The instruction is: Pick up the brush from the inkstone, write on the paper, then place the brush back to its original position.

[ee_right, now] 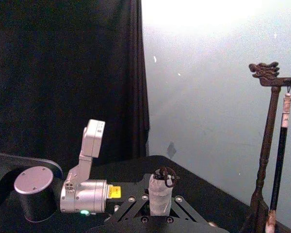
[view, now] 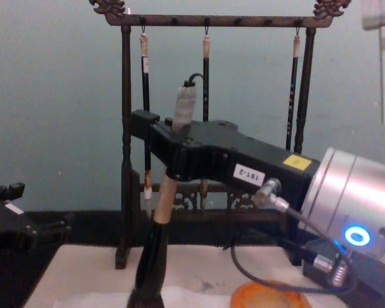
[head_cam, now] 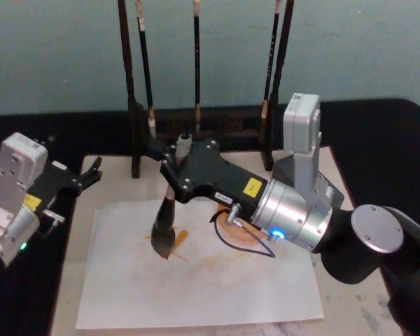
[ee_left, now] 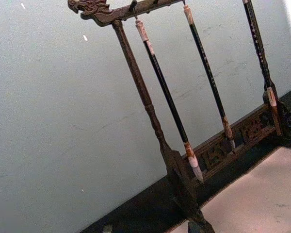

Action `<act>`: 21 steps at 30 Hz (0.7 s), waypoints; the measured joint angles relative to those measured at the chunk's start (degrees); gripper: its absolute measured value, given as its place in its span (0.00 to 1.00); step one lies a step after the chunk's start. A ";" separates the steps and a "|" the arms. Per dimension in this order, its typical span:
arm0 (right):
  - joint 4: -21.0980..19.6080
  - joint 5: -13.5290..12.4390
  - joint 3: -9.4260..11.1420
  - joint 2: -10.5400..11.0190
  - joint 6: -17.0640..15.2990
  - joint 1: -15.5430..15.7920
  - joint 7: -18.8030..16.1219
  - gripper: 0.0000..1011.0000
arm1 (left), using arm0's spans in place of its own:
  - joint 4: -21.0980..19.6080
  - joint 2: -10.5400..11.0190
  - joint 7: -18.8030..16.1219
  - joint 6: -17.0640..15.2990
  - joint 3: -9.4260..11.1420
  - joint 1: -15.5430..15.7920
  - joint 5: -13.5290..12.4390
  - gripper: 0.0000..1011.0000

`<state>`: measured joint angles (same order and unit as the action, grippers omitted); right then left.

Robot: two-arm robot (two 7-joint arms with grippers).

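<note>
head: right gripper (head_cam: 172, 183) clamps the brush (head_cam: 164, 225), tuft touching the paper (head_cam: 196, 287) amid orange marks (head_cam: 183, 239); left gripper (head_cam: 91, 173) parted, parked left | left wrist: rack (ee_left: 136, 82) hangs 3 thin brushes (ee_left: 169, 102) | right wrist: brush loop above the jaws | chest: orange dish (view: 269, 296) beneath right arm, contents unseen

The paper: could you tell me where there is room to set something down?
Free on the paper: the near strip between brush and front edge, and left margin. Crowded: the middle, under the right gripper holding the brush; left gripper idles off-paper.
</note>
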<state>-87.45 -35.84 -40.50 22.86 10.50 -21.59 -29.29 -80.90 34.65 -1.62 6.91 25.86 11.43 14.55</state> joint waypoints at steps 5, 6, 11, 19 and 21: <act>0.92 0.45 0.35 -0.99 -0.38 -0.13 -0.54 0.00 | 0.00 0.00 0.00 0.00 0.00 0.00 0.00 1.00; 1.04 0.54 0.40 -1.13 -0.42 -0.14 -0.59 0.00 | 0.00 0.00 0.00 0.00 0.00 0.00 0.00 1.00; 1.90 1.05 0.67 -1.91 -0.69 -0.22 -1.01 0.00 | 0.00 0.00 0.00 0.00 0.00 0.00 0.00 1.00; 3.26 1.81 1.16 -3.03 -1.22 -0.10 -1.66 0.00 | 0.00 0.00 0.00 0.00 0.00 0.00 0.00 1.00; 3.56 2.09 1.32 -3.26 -1.31 -0.01 -1.88 0.00 | 0.00 0.00 0.00 0.00 0.00 0.00 0.00 1.00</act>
<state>-83.89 -33.74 -39.18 19.60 9.18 -21.60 -31.16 -80.90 34.64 -1.62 6.91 25.86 11.43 14.55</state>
